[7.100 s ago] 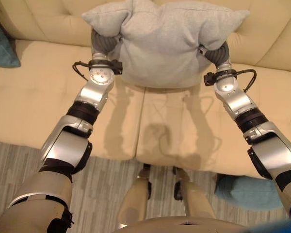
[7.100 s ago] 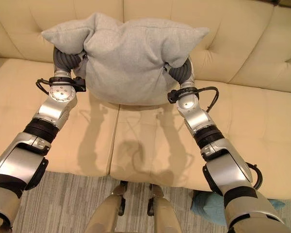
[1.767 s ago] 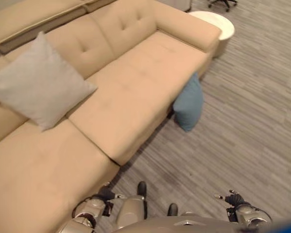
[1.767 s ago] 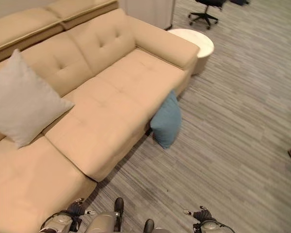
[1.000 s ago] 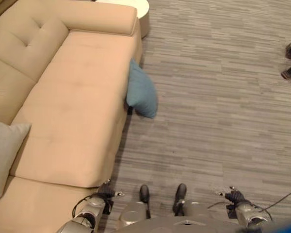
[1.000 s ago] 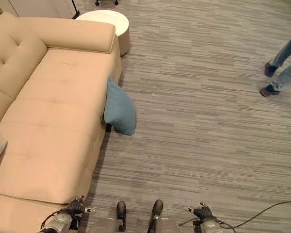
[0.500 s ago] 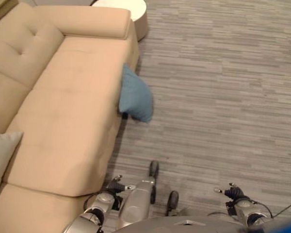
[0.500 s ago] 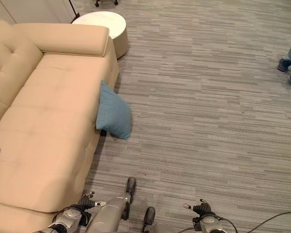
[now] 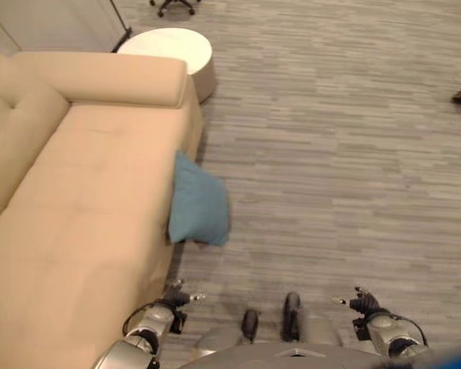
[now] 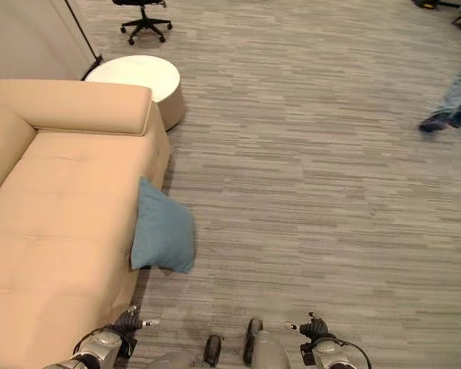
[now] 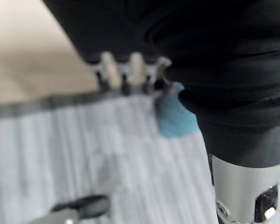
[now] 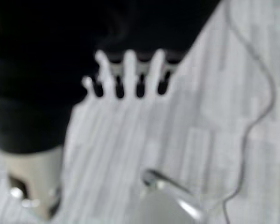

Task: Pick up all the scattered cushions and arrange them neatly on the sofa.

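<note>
A blue cushion [image 9: 198, 209] stands on the grey floor, leaning against the front of the beige sofa [image 9: 69, 200]. In the left wrist view the blue cushion [image 11: 175, 116] lies beyond the straight fingers [image 11: 130, 70]. My left hand [image 9: 177, 298] hangs low beside the sofa's front edge, open and holding nothing, a short way short of the cushion. My right hand [image 9: 359, 304] hangs low over bare floor on the other side, open, and its fingers [image 12: 128, 70] are straight with nothing in them.
A round white side table [image 9: 169, 48] stands past the sofa's armrest [image 9: 107, 77]. An office chair [image 10: 142, 23] is behind it. A person's leg and shoe [image 10: 449, 104] show at the far right. Striped grey carpet [image 9: 338, 177] spreads wide to the right.
The camera has moved on along the sofa: the blue cushion now sits lower and nearer in view, and the grey cushion has left the picture. Both hands stay low and open.
</note>
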Robot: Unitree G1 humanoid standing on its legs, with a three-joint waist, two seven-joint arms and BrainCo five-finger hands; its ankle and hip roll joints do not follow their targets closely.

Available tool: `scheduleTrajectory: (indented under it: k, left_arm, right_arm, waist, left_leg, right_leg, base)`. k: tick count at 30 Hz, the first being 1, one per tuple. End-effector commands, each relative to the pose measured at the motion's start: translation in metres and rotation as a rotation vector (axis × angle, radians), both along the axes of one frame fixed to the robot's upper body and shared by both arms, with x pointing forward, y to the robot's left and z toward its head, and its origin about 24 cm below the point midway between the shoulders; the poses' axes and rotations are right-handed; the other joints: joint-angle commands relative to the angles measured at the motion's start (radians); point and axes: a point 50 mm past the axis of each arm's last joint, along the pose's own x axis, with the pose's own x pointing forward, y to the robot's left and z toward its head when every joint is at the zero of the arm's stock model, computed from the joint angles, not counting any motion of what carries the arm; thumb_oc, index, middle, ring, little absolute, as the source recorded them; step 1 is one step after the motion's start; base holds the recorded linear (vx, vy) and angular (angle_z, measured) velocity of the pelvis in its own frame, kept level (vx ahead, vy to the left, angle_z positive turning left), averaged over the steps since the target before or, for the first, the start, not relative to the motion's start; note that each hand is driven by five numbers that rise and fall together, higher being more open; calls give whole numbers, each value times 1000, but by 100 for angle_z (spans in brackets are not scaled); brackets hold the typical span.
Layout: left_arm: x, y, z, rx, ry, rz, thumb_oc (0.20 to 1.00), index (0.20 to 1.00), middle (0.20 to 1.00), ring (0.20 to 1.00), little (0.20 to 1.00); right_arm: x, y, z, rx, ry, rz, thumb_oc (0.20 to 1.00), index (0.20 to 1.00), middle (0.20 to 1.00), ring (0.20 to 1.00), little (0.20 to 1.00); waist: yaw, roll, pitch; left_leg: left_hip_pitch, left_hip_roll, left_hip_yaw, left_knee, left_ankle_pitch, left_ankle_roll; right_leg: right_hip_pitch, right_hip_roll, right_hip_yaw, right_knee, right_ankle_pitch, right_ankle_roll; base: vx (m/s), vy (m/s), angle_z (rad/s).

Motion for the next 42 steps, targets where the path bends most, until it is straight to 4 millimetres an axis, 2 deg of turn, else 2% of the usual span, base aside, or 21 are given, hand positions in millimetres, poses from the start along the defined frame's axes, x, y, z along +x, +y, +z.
scheduleTrajectory:
  k: [1, 2, 3, 5, 6, 9, 11, 13, 16, 17, 21, 23, 24, 25, 26, 30, 32, 34, 37, 39, 42]
  left_arm:
    - [0, -4, 0, -11, -32, 19, 1000, 1000, 1000, 1000, 1000]
    - [0, -7, 0, -24, -39, 27, 1000, 1000, 1000, 1000, 1000]
    - [0, -7, 0, -24, -38, 27, 1000, 1000, 1000, 1000, 1000]
    - [5, -10, 1, -30, -54, 16, 1000, 1000, 1000, 1000, 1000]
    - [5, -10, 1, -30, -54, 16, 1000, 1000, 1000, 1000, 1000]
    - [3, -12, 0, -42, -51, 21, 1000, 1000, 1000, 1000, 1000]
    - [1, -11, -1, -39, -44, 17, 1000, 1000, 1000, 1000, 1000]
    - [-3, -7, -1, -30, -30, 20, 1000, 1000, 1000, 1000, 1000]
    - [-11, -3, -4, -29, -7, 42, 1000, 1000, 1000, 1000, 1000]
    - [-17, 1, -4, -22, 6, 60, 1000, 1000, 1000, 1000, 1000]
    - [-30, 10, -7, -18, 37, 107, 1000, 1000, 1000, 1000, 1000]
    - [-28, 13, -5, -12, 33, 106, 1000, 1000, 1000, 1000, 1000]
    - [-19, 15, -2, -4, 1, 95, 1000, 1000, 1000, 1000, 1000]
    - [-19, 15, -2, -4, 1, 95, 1000, 1000, 1000, 1000, 1000]
    - [-13, 15, 0, -4, -17, 92, 1000, 1000, 1000, 1000, 1000]
    - [-5, 11, 2, -6, -42, 74, 1000, 1000, 1000, 1000, 1000]
    - [-2, 7, 2, -11, -47, 60, 1000, 1000, 1000, 1000, 1000]
    - [-2, 4, 1, 0, -33, 32, 1000, 1000, 1000, 1000, 1000]
    - [-7, 3, -1, 1, -18, 32, 1000, 1000, 1000, 1000, 1000]
    - [-8, 3, -1, -5, -22, 54, 1000, 1000, 1000, 1000, 1000]
    - [-9, 3, -1, -10, -28, 73, 1000, 1000, 1000, 1000, 1000]
  right_arm:
    - [-6, -22, 4, -62, 11, -23, 1000, 1000, 1000, 1000, 1000]
    - [-10, -25, 4, -69, 18, -28, 1000, 1000, 1000, 1000, 1000]
    - [-10, -25, 4, -69, 18, -28, 1000, 1000, 1000, 1000, 1000]
    - [-7, -26, 6, -65, -7, -44, 1000, 1000, 1000, 1000, 1000]
    - [-7, -26, 6, -65, -7, -44, 1000, 1000, 1000, 1000, 1000]
    - [-14, -28, 4, -58, 13, -61, 1000, 1000, 1000, 1000, 1000]
    - [-16, -29, 3, -58, 18, -69, 1000, 1000, 1000, 1000, 1000]
    - [-15, -29, 4, -52, 11, -91, 1000, 1000, 1000, 1000, 1000]
    - [-15, -26, 3, -42, 15, -89, 1000, 1000, 1000, 1000, 1000]
    - [-14, -23, 2, -35, 10, -83, 1000, 1000, 1000, 1000, 1000]
    - [-12, -17, 1, -18, -3, -55, 1000, 1000, 1000, 1000, 1000]
    - [-9, -15, 2, -13, -8, -38, 1000, 1000, 1000, 1000, 1000]
    - [-2, -13, 4, -3, -28, -31, 1000, 1000, 1000, 1000, 1000]
    - [-2, -13, 4, -3, -28, -31, 1000, 1000, 1000, 1000, 1000]
    - [2, -12, 5, 3, -46, -37, 1000, 1000, 1000, 1000, 1000]
    - [6, -12, 7, 5, -60, -33, 1000, 1000, 1000, 1000, 1000]
    - [7, -12, 7, 8, -62, -36, 1000, 1000, 1000, 1000, 1000]
    - [4, -12, 6, 12, -56, -48, 1000, 1000, 1000, 1000, 1000]
    - [-2, -17, 6, 5, -47, -57, 1000, 1000, 1000, 1000, 1000]
    - [-3, -17, 6, 1, -47, -54, 1000, 1000, 1000, 1000, 1000]
    - [-2, -20, 7, -4, -56, -58, 1000, 1000, 1000, 1000, 1000]
  waist:
    - [8, -35, -12]
    - [8, -42, -14]
    - [6, -41, -15]
    - [11, -54, 18]
    - [10, -53, 18]
    - [24, -57, 15]
    - [23, -54, 12]
    - [32, -40, 5]
    - [44, -38, -5]
    - [52, -43, -7]
    - [86, -72, -29]
    - [92, -77, -32]
    - [71, -72, -16]
    - [71, -71, -19]
    - [53, -59, -15]
    - [28, -39, -15]
    - [6, -35, -9]
    - [-25, -41, -4]
    - [-18, -54, -7]
    - [-18, -57, -12]
    - [-18, -62, -9]
  left_leg:
    - [-19, 34, -6, 100, -91, -41]
    - [-59, 61, 11, 193, -58, -77]
    - [-62, 61, 9, 198, -60, -77]
    - [-185, 101, 90, 412, -15, -97]
    - [-186, 101, 89, 413, -15, -97]
    - [-256, 79, 188, 305, -37, -80]
    - [-276, 75, 223, 260, -16, -76]
    - [-325, 78, 327, 166, 74, -86]
    - [-298, 77, 360, 127, 64, -88]
    - [-295, 73, 352, 130, 77, -71]
    - [-249, 48, 321, 144, 25, -32]
    - [-215, 43, 306, 134, 3, -11]
    - [-187, 31, 261, 140, -10, 6]
    - [-190, 32, 260, 139, -8, 5]
    - [-155, 28, 209, 130, -18, 10]
    - [-120, 23, 123, 117, -22, 2]
    - [-91, 16, 74, 110, -30, -9]
    - [-53, -5, -30, 92, -39, -30]
    - [-55, -20, -105, 118, -51, -55]
    - [-74, -11, -138, 139, -40, -75]
    - [-105, 4, -125, 167, -45, -90]
  right_leg:
    - [114, 11, 6, -42, 67, 14]
    - [161, 8, -20, -70, 59, -4]
    - [161, 8, -22, -71, 59, -4]
    - [236, 0, -75, -102, 33, -42]
    - [236, 0, -75, -102, 33, -42]
    - [296, 9, -146, -139, -7, -48]
    - [306, 16, -163, -142, -18, -49]
    - [353, 53, -186, -160, -45, -55]
    - [394, 68, -182, -153, -81, -54]
    - [395, 69, -192, -137, -78, -58]
    - [406, 42, -199, -31, -97, -26]
    - [358, 14, -211, 126, -43, 35]
    - [273, 9, -166, 281, 49, 76]
    - [270, 11, -167, 279, 52, 76]
    - [222, 21, -119, 315, 38, 71]
    - [161, 20, -61, 210, -19, 19]
    - [137, 17, 18, 111, -5, 14]
    - [90, 53, 163, 29, 46, 37]
    - [144, 18, 123, -39, 50, 26]
    - [165, 22, 105, -59, 48, 14]
    - [198, 14, 54, -87, 44, 5]
  base:
    - [360, -367, 89]
    - [153, -197, 67]
    - [186, -322, 94]
    - [63, -270, 116]
    - [86, -233, 87]
    - [191, -188, 64]
    - [146, -71, 72]
    - [326, -69, 72]
    - [245, -1, 24]
    - [231, 62, -10]
    - [263, 69, -20]
    - [253, 96, -8]
    - [179, 58, 7]
    - [276, 23, 34]
    - [245, -15, 79]
    - [224, -53, 118]
    - [259, -122, 65]
    - [314, -228, 163]
    - [148, -193, 167]
    - [65, -214, 141]
    - [42, -221, 101]
